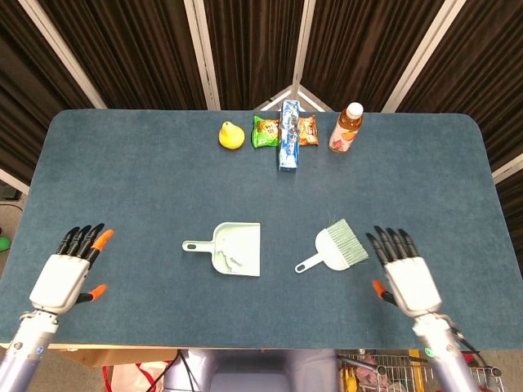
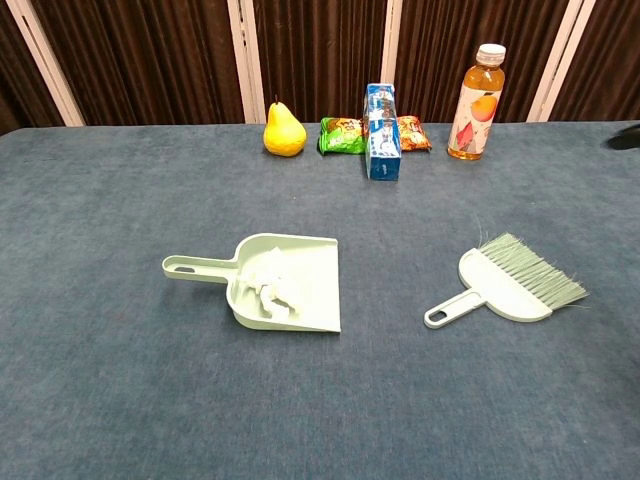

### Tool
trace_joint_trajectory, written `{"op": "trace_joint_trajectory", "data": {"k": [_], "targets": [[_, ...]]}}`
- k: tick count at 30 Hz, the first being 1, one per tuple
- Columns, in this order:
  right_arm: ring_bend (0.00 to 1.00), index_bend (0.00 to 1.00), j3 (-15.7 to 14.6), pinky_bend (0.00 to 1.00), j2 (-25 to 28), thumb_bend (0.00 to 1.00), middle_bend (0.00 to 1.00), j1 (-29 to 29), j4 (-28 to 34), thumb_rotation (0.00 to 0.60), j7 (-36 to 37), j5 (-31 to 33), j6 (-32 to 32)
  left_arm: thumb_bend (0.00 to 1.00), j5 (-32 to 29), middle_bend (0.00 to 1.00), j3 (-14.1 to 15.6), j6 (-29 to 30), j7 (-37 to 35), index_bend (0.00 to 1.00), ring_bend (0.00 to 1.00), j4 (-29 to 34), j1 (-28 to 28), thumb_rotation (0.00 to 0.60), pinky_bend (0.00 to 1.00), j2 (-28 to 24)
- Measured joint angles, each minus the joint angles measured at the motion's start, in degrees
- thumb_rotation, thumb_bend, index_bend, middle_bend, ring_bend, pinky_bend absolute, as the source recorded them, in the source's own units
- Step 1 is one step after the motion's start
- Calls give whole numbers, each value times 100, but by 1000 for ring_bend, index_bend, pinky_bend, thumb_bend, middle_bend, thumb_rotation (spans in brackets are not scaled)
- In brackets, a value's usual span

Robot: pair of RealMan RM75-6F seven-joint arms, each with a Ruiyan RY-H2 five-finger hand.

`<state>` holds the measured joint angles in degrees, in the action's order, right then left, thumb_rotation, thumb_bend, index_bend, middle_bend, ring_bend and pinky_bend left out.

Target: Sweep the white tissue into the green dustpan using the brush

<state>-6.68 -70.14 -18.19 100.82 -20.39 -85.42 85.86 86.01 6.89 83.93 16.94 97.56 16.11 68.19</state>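
Observation:
The green dustpan (image 1: 237,248) (image 2: 290,280) lies mid-table, handle pointing left, with the crumpled white tissue (image 1: 230,260) (image 2: 271,281) inside it. The pale green brush (image 1: 337,246) (image 2: 510,283) lies flat on the table to the dustpan's right, bristles to the right, with nothing touching it. My right hand (image 1: 404,276) is open, fingers spread, just right of the brush and apart from it. My left hand (image 1: 68,269) is open near the table's front left edge, far from the dustpan. In the chest view only a dark fingertip (image 2: 628,138) shows at the right edge.
Along the far edge stand a yellow pear (image 1: 231,135) (image 2: 283,130), a green snack packet (image 1: 265,131), a blue box (image 1: 289,135) (image 2: 381,131), an orange packet (image 1: 307,131) and an orange drink bottle (image 1: 346,127) (image 2: 475,102). Dark curtains hang behind the blue table (image 1: 147,188).

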Motion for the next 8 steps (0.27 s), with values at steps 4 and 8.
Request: {"op": "trace_joint_trajectory", "data": {"k": [4, 8], "targets": [[0, 0, -269, 24, 370, 302, 0, 512, -335, 600, 664, -348, 541, 0, 231, 0, 76, 212, -112, 0, 0, -215, -249, 600, 0, 16], [0, 0, -337, 20, 637, 302, 0, 869, -455, 600, 1166, -341, 719, 0, 318, 0, 56, 278, -189, 0, 0, -298, -362, 600, 0, -3]]}}
